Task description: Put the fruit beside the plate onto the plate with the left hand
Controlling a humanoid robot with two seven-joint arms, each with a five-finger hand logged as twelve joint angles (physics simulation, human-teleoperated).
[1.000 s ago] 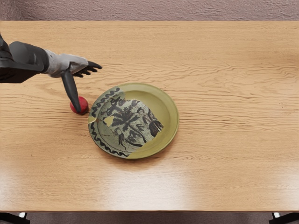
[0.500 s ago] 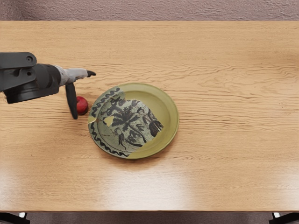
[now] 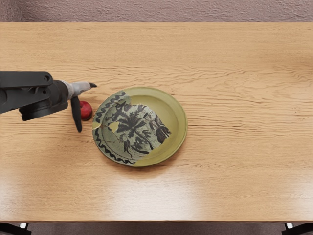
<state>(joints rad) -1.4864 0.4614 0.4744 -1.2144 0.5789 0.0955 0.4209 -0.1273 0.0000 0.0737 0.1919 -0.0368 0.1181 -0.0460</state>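
We judge the risk starts at the left hand: 1 dark digit hangs beside the small red fruit, and a careless brush could roll it along the table or wedge it against the plate before any grip forms. The fruit lies on the table just beside the plate's left rim, not on it. The forearm comes in level from the left edge; the fingers are spread and hold nothing, the others pointing right above the fruit.
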